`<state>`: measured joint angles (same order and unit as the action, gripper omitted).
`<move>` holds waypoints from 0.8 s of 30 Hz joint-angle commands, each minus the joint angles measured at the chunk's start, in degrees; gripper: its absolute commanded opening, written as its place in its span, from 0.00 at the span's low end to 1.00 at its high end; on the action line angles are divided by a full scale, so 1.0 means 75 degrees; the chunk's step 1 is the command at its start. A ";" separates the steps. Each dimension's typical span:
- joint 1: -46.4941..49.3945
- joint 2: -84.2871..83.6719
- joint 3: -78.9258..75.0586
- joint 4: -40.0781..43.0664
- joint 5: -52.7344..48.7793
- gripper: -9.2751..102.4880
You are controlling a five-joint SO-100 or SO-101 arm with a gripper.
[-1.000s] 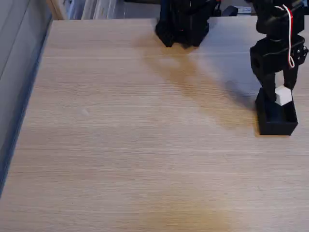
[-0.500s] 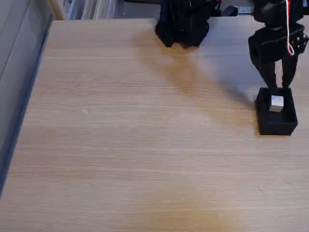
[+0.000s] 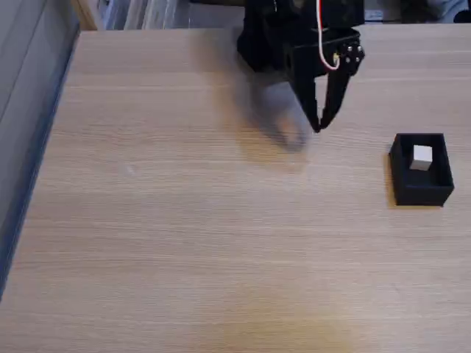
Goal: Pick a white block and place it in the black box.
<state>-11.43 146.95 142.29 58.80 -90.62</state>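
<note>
1. Claw status: my black two-finger gripper (image 3: 318, 126) hangs over the light wood-grain table (image 3: 184, 220), well apart from the box; fingers look nearly closed at the tips, holding nothing.
2. Tiny white cube (image 3: 422, 157) sits inside the small matte black open box (image 3: 420, 193), toward its far wall.
3. Risk: little left; a low sweep of mine rightward could clip the thin wall and shove the box.

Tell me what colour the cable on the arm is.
Red and white; the cable loops over the black arm just above the gripper, shown in the fixed view.
</note>
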 commanded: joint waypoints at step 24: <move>0.1488 0.5859 0.4746 0.2461 -0.0187 0.08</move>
<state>-0.70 190.28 177.19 76.64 -92.55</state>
